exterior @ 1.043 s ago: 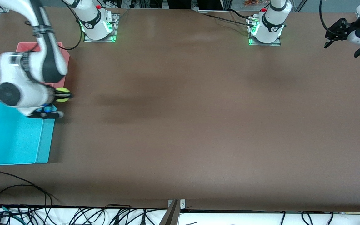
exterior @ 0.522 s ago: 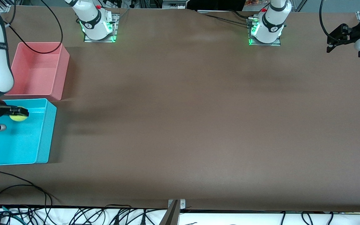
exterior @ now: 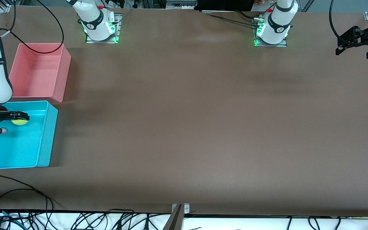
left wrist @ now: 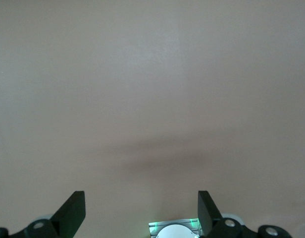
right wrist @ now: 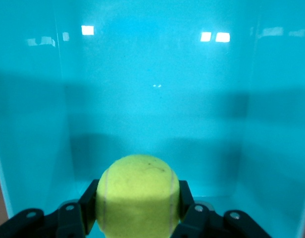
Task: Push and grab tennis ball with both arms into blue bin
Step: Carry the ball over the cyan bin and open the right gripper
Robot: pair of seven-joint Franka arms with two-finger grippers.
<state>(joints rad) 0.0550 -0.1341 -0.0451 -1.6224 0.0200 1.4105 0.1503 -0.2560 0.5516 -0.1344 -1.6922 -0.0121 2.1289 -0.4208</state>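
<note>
Over the blue bin (exterior: 43, 140), at the right arm's end of the desk (exterior: 184, 127), the right gripper (exterior: 17, 120) pinches the tennis ball (exterior: 20, 121) between its fingers; the right wrist view shows both black pads (right wrist: 88, 206) pressed against the ball's sides, cyan floor and walls filling everything past it. Ball is inside the bin's outline, toward the end next to the pink bin (exterior: 59, 72), and appears to be held above the floor rather than resting on it. Judgement: step in hand is the release. To do it well, keep the ball over open floor away from the rim, lower it close to the bottom so it does not bounce out, then part the fingers evenly and lift straight up without clipping the wall. Orientation: a sphere, so no long axis and no real heading; only the pale seam curves can be seen on each side of the ball, near the pads. Pink bin is empty, sitting farther from the front camera than the blue one, nearly touching it. Left gripper (exterior: 353, 41) waits over the desk's edge at the left arm's end, fingers (left wrist: 71, 213) spread wide, nothing between them.
</note>
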